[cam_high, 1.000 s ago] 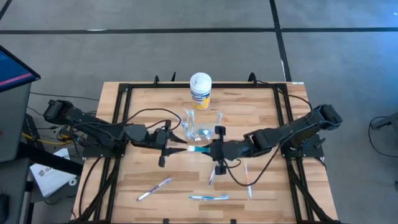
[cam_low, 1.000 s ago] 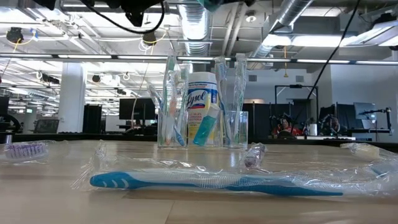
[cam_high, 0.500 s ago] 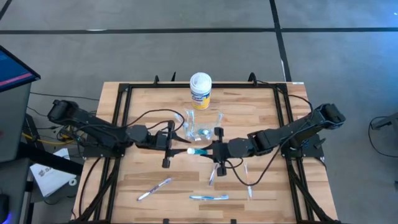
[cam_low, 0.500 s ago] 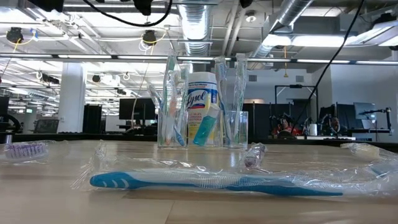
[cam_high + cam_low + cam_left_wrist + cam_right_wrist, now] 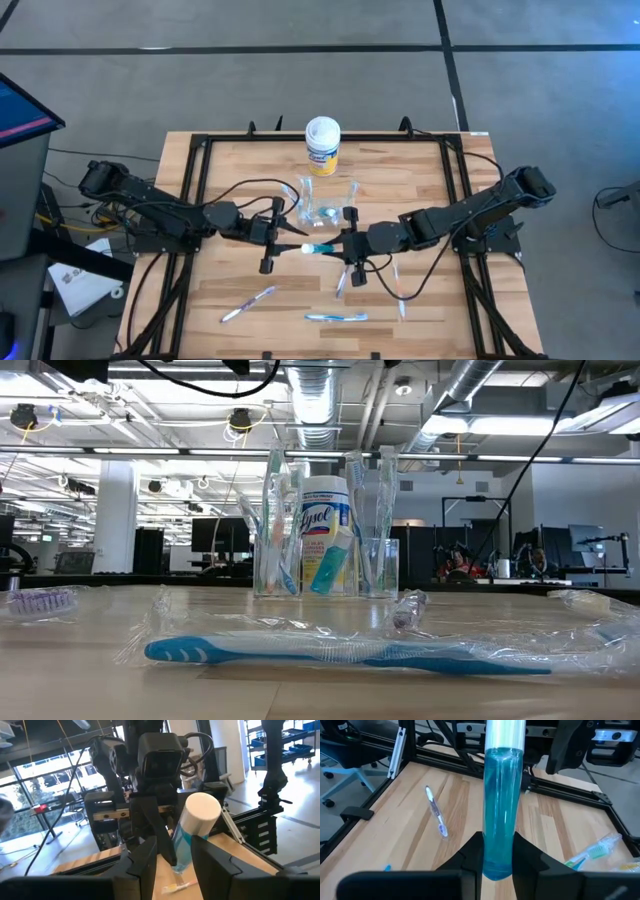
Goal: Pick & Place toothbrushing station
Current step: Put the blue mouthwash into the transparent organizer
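A teal-blue tube (image 5: 320, 247) with a white cap (image 5: 200, 810) is held in the air over the table's middle, between my two grippers. My right gripper (image 5: 338, 247) is shut on it. My left gripper (image 5: 292, 243) is open, and its fingertips (image 5: 150, 852) stand close to the cap end. Behind them, one see-through holder stands on the table with upright toothbrushes and a second teal tube (image 5: 330, 565) in it. My right gripper pinches the tube's end opposite the cap (image 5: 498, 862) between its two fingers. The fingers come level from the table's right side and lie along the tube. The tube sticks straight out of them, lifted clear, with its cap pointing toward my left gripper. I cannot tell whether my left gripper touches the cap.
A yellow canister with a white lid (image 5: 322, 145) stands behind the holder at the far edge. Loose toothbrushes lie near the front: one at the left (image 5: 248, 303), one in the middle (image 5: 336, 317), and wrapped ones under the right arm (image 5: 400, 300). A black frame (image 5: 195, 180) rims the table.
My left gripper has shifted only a little, staying open near the tube's cap end. My right gripper, with the tube, has hardly moved. Both have left the top of the low view.
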### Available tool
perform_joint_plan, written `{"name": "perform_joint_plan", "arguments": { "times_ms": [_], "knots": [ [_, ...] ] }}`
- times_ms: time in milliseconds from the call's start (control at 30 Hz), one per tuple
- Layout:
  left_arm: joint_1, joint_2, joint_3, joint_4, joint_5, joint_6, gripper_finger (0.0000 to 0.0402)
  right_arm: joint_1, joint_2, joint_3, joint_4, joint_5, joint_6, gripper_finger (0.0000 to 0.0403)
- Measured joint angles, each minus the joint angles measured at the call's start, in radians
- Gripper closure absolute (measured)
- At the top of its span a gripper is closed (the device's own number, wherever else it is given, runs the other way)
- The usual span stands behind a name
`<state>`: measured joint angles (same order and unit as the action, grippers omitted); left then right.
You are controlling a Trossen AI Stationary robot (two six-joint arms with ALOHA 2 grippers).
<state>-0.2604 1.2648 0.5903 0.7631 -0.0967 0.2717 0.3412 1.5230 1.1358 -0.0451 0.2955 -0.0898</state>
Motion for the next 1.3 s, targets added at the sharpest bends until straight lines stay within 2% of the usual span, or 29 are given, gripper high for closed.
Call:
{"name": "perform_joint_plan", "arguments": {
  "times_ms": [833,1000,1300],
  "knots": [
    [0.000,0.000,0.000,0.024,0.001,0.019,0.0285,-0.008,-0.029,0.002,-0.034,-0.006,-0.006,0.0342],
    [0.001,0.000,0.000,0.060,0.077,0.020,0.0285,-0.024,-0.029,0.002,-0.018,-0.018,-0.007,0.0342],
    [0.026,0.019,0.001,0.107,0.090,0.028,0.0281,-0.037,-0.029,0.002,0.013,-0.038,-0.012,0.0342]
  ]
}}
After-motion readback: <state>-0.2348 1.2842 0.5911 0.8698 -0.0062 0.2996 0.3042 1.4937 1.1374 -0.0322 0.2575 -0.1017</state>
